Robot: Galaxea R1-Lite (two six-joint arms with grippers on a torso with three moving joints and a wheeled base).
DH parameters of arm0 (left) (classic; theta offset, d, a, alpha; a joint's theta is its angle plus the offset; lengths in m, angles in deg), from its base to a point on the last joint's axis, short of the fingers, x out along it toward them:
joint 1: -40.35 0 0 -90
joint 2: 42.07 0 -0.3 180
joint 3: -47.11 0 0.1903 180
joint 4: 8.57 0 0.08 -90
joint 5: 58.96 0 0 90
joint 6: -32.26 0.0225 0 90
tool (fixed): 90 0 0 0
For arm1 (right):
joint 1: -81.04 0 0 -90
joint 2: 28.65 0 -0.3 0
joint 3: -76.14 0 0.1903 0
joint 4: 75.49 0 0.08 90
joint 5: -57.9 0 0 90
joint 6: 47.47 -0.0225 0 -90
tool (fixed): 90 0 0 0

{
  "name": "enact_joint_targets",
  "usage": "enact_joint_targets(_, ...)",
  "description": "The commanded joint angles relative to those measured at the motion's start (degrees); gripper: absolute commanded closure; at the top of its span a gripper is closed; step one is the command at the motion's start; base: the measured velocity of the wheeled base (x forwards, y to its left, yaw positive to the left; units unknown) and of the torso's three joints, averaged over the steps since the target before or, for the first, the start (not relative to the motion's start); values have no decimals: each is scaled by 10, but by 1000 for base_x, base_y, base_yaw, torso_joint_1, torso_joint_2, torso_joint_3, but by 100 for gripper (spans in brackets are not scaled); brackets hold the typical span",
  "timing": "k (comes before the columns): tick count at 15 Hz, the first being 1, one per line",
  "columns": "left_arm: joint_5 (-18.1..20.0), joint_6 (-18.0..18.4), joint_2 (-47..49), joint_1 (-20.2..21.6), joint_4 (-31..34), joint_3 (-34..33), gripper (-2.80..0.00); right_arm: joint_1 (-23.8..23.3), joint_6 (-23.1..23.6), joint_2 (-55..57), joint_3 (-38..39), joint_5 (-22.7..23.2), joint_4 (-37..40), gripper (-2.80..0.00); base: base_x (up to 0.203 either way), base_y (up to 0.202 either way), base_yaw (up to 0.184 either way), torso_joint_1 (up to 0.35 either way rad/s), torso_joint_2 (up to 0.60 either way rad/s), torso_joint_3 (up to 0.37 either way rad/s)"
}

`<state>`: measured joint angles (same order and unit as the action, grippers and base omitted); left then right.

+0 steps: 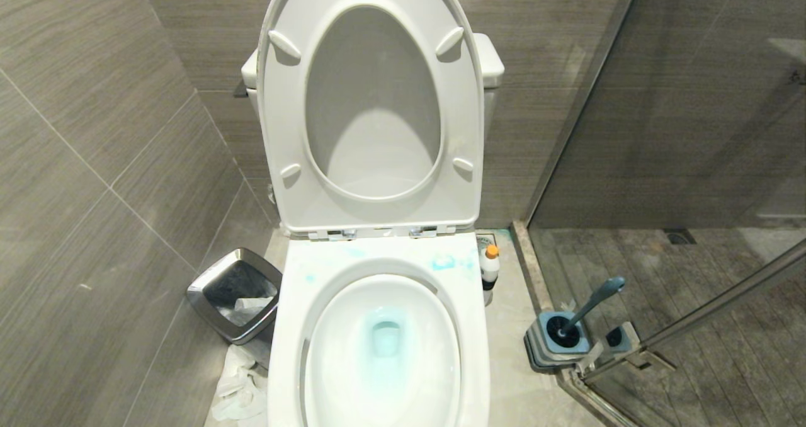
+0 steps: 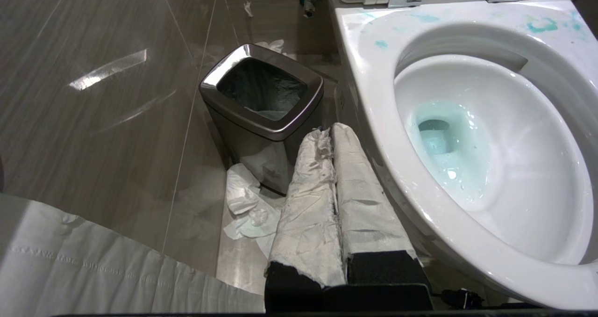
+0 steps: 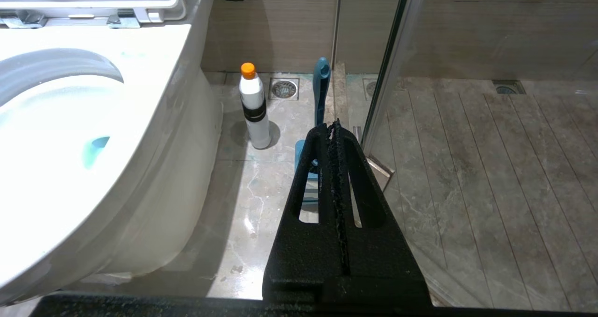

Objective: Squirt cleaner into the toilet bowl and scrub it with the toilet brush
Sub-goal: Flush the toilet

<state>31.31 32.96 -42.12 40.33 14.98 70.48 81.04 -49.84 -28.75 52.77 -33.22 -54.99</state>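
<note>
The white toilet bowl [image 1: 469, 326] stands in the middle with seat and lid raised; blue-tinted water lies in its bottom and blue smears mark the rim [image 2: 373, 50]. The cleaner [image 1: 489, 267], a small white bottle with an orange cap, stands on the floor right of the bowl [image 3: 154, 134], also seen as the bottle [image 3: 254, 109]. The toilet brush [image 1: 589, 306] leans in its blue-grey base by the glass door, its handle [image 3: 321, 85] beyond my right gripper [image 3: 334, 126], which is shut and empty. My left gripper [image 2: 329, 131], wrapped in white tape, is shut and empty beside the bowl.
A square steel bin [image 1: 234, 293] with a dark liner stands left of the bowl, with crumpled white paper [image 1: 239, 389] on the floor by it. A glass shower door with a metal frame [image 1: 705, 313] closes off the right. Tiled walls stand left and behind.
</note>
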Motion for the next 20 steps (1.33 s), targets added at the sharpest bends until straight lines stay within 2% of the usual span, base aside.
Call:
enact_joint_targets(1,3,9,0,0,-1,-1,0,0,0,1,11,0,0,0,0,0,0,0,0,0)
enact_joint_targets(5,1,3,0,0,0,-1,0,0,0,1,11,0,0,0,0,0,0,0,0,0)
enact_joint_targets(20,4,21,0,0,1,0,0,0,0,1,11,0,0,0,0,0,0,0,0,0)
